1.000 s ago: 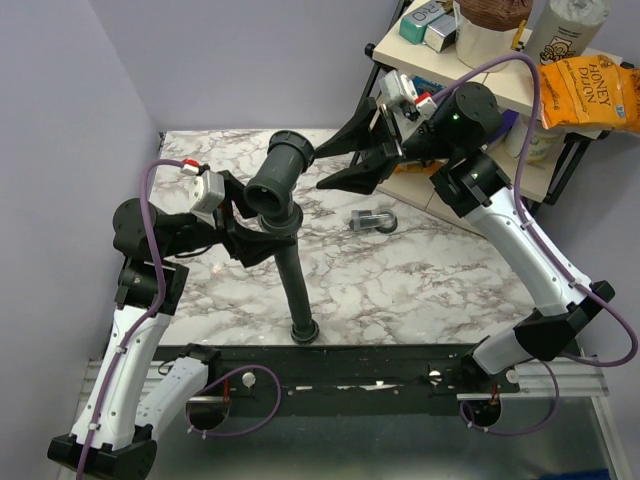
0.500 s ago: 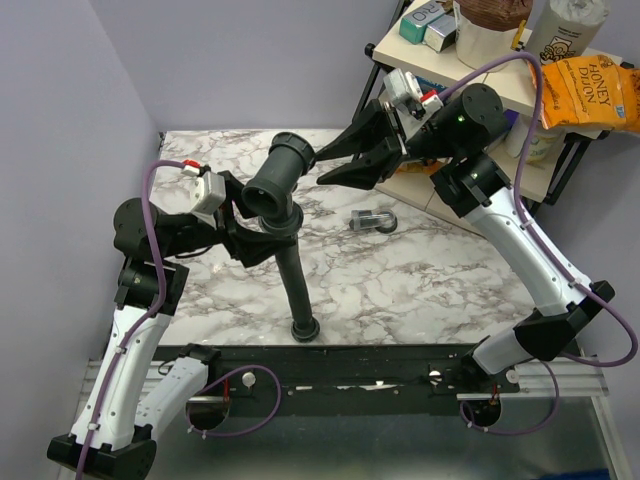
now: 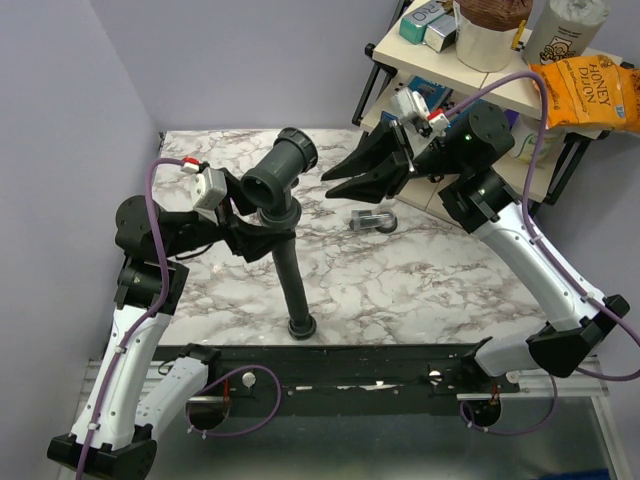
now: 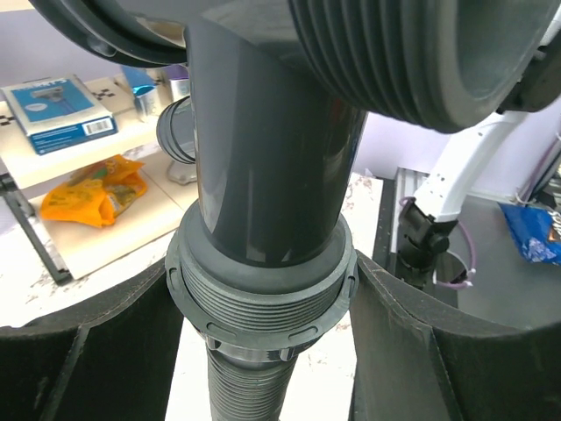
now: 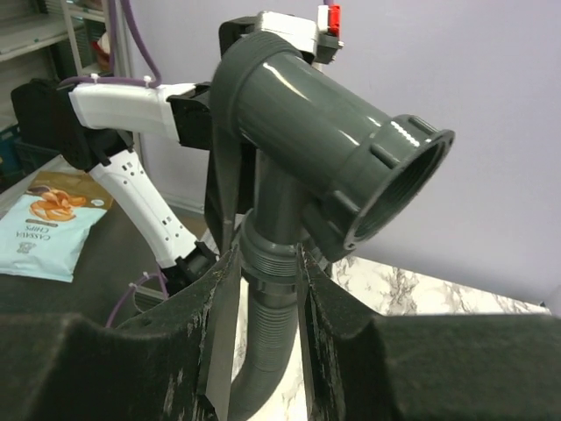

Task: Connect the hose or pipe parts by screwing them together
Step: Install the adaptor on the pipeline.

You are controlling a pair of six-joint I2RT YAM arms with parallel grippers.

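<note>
The dark grey Y-shaped fitting (image 3: 275,175) is held up over the table's left half, its open threaded mouth (image 5: 399,189) facing the back right. The black ribbed hose (image 3: 290,280) hangs from it, with its lower collar nut (image 3: 301,328) resting near the table's front edge. My left gripper (image 3: 262,235) is shut on the upper collar nut (image 4: 261,298), one finger on each side. My right gripper (image 3: 328,183) hovers open just right of the fitting and touches nothing. From the right wrist the collar (image 5: 273,254) shows beyond the fingers. A small grey and clear piece (image 3: 374,221) lies on the marble.
A shelf unit (image 3: 440,60) stands at the back right, close behind my right wrist, with boxes, jars and an orange snack bag (image 3: 585,90). Purple walls close the left and back sides. The marble table (image 3: 430,280) ends at a black rail in front.
My right gripper's jaws have narrowed, and its wrist has shifted slightly right and down. The fitting is still held in my left gripper.
</note>
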